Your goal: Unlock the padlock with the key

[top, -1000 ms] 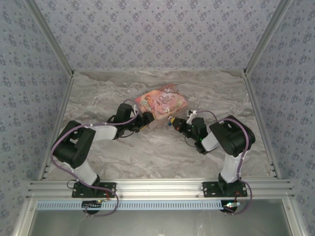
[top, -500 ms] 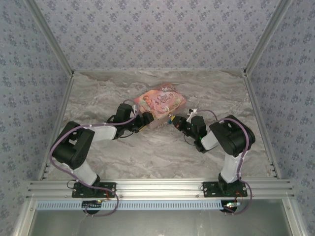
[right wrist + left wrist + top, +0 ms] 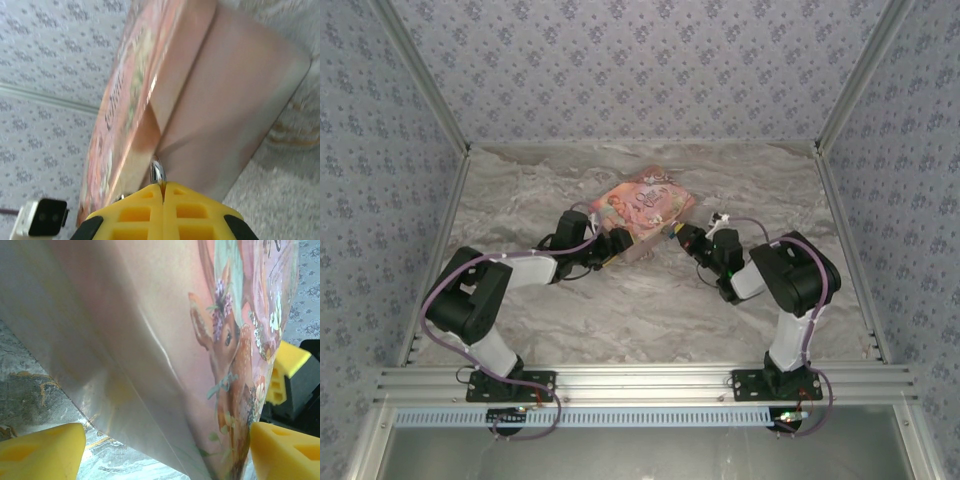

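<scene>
Left tool [image 3: 617, 246] spread wide around the pink box's [image 3: 647, 207] near-left corner, yellow fingers [image 3: 40, 450] either side, on the table [image 3: 620, 310]. Right tool [image 3: 682, 237] clamped tight on a thin silver key [image 3: 158, 172], tip at the box's right edge. Padlock can't be made out, probably at that edge. Risk: the key misses the slot or slips, shoving the box.

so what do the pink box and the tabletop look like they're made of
Pink box: seemingly glossy laminated card or plastic-wrapped cover, judging by the bright sheen streaks on it. Tabletop: grey-white veined marble look, possibly a printed laminate; the pictures leave that open.
</scene>
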`<state>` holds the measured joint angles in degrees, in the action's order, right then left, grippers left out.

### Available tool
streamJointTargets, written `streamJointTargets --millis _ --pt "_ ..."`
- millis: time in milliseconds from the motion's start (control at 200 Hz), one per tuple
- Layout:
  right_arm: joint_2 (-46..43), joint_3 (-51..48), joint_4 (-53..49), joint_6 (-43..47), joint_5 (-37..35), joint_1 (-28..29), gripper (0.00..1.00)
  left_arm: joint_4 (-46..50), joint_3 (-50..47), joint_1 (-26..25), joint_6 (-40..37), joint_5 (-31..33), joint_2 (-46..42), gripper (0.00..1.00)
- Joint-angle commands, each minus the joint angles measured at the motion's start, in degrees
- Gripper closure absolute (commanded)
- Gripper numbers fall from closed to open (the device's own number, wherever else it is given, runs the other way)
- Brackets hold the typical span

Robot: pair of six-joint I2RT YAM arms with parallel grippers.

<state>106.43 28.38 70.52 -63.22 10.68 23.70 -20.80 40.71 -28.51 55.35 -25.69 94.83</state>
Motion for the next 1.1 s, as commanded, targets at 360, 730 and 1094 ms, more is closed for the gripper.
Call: streamJointTargets --millis 360,730,1094 --pt "-12.77 -5.43 -9.28 7.5 -3.28 -1.17 1.0 10.13 1.84 3.82 -4.76 1.68 -7.32 0.08" --pt "-48.94 -0.26 -63.15 26.66 -2.63 1.32 1.0 11.0 2.45 6.1 -18.85 4.81 -26.03 0.01" --pt "-55.3 13.96 -98.53 32.58 4.05 6.33 1.0 10.49 7.07 6.67 -29.56 -3.14 -38.43 0.01"
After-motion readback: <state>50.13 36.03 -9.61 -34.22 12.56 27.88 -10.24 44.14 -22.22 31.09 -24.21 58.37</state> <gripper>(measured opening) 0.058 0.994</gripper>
